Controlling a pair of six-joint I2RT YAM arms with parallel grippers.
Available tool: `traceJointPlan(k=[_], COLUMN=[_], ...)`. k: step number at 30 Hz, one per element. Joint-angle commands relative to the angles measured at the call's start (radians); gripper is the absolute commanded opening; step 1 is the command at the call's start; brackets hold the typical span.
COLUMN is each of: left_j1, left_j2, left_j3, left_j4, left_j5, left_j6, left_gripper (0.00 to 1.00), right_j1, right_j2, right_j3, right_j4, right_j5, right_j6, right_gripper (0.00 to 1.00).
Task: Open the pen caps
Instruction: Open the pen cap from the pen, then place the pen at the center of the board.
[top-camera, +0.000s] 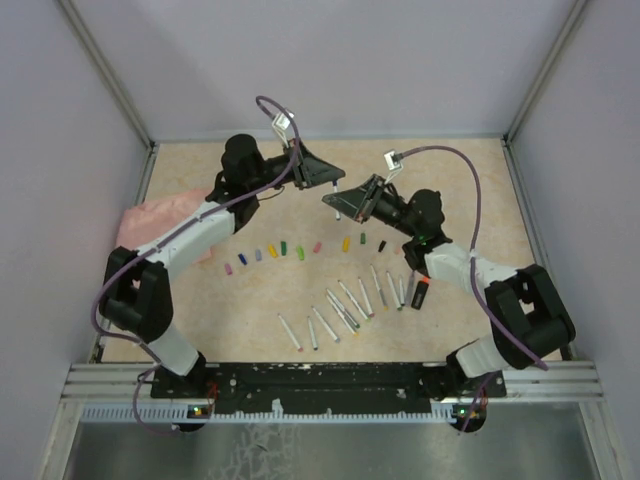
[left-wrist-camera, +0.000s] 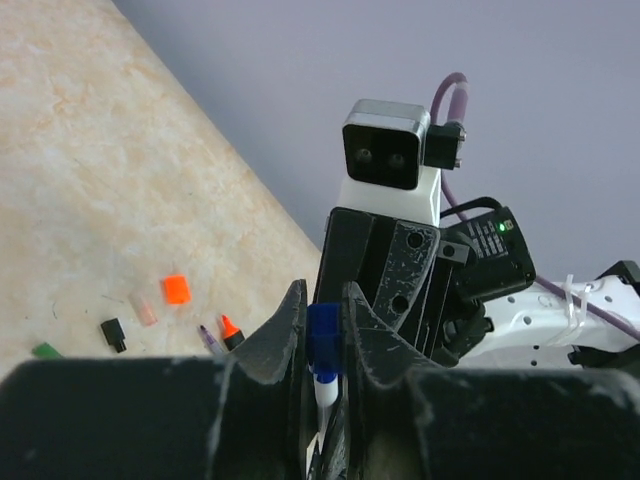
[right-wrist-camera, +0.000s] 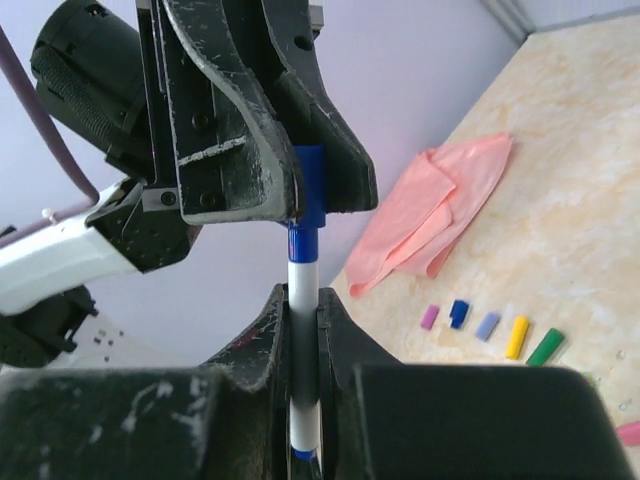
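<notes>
left gripper (left-wrist-camera: 323, 296) squeezing the blue pen cap (right-wrist-camera: 310, 185), right gripper (right-wrist-camera: 303, 300) squeezing the white pen (right-wrist-camera: 302, 265), meeting at upper middle

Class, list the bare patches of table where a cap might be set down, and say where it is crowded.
Bare: the far strip of the table along the back wall, and the near-left patch between the pen caps and the pens. Crowded: the middle rows and the pink cloth corner.
</notes>
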Motion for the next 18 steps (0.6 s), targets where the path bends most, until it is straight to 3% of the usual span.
traceJointPlan(k=[1, 7, 11, 18], left_j1=[0.15, 0.165, 0.176, 0.193], left_j2=[0.05, 0.043, 0.007, -0.114], left_j3=[0.216, 0.252, 0.212, -0.008], left_j4=[0.156, 0.135, 0.143, 0.142], left_j5=[-0.389, -0.465, -0.424, -0.242], left_j6=[0.067, 0.067, 0.066, 0.051], left_gripper=[0.0, 0.0, 0.0, 0.0], right_j1=[0.032, 0.032, 0.03, 0.019], right_j2=[-0.065, -0.083, -0.104, -0.27], right_j3=[-0.099, -0.102, -0.1, 0.013], right_j4=[-0.005, -0.045, -0.105, -0.796], right_j5=[-0.197, -0.181, -0.158, 0.128], right_j6=[0.036, 0.019, -0.018, -0.485], right_gripper=[0.0, 0.0, 0.0, 0.0])
